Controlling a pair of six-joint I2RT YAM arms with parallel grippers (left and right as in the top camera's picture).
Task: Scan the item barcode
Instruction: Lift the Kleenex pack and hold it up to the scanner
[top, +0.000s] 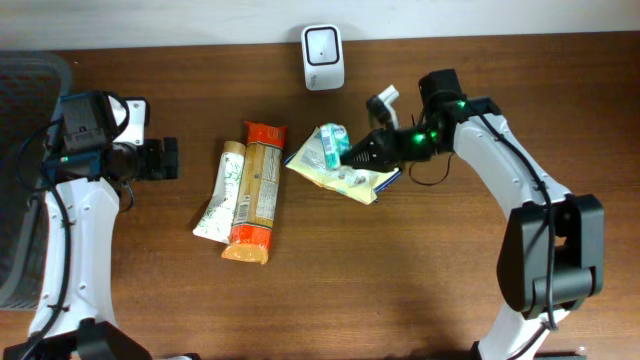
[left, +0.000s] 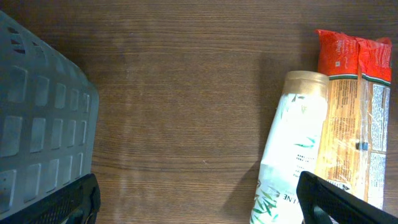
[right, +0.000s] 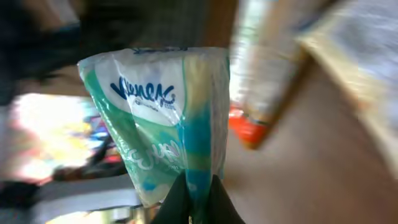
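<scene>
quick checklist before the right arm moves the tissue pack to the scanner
1. Right gripper shut on the tissue pack: ok.
2. Pack lifted off the yellow pouch: cannot tell, the overhead view shows only overlap.
3. Barcode turned toward the scanner: cannot tell; the blurred wrist view shows only the logo side.
4. Nothing lying between pack and scanner: ok.
5. Left gripper open, apart from the tube: ok.
</scene>
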